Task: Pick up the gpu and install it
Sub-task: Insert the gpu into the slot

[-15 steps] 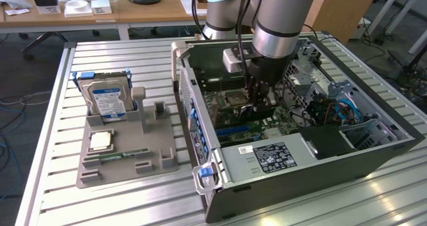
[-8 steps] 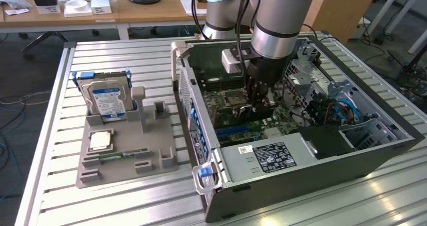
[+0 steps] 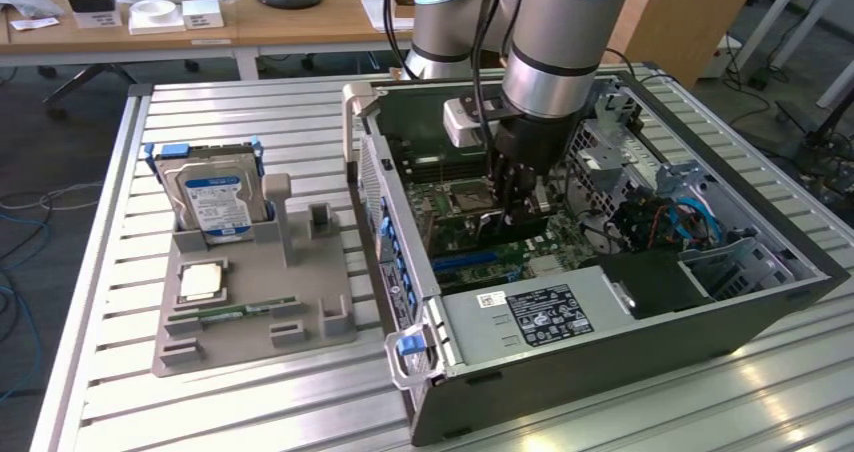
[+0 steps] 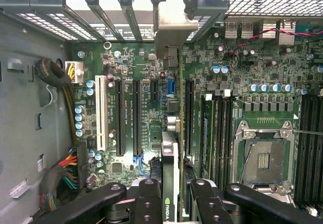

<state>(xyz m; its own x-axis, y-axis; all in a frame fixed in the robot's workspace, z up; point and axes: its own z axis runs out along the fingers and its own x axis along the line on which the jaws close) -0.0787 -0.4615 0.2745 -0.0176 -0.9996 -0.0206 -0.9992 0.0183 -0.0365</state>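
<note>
One gpu (image 4: pixel 171 153) is seen, pinched on edge between the two fingers (image 4: pixel 146 204) of the one gripper (image 4: pixel 174 199), over the board (image 4: pixel 202 65) inside one open case (image 3: pixel 601 362). Its thin green edge, black cooler and silver end are shown in the wrist view. One hard drive (image 3: pixel 214 197), at nine o'clock from the case, is shown in the exterior view.

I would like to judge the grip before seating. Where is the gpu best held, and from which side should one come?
Pinch the gpu across its two flat faces at the long edge turned away from the motherboard, coming straight from above. The card stands on edge over the slots, so that edge is free. The gripper holds it this way.
</note>
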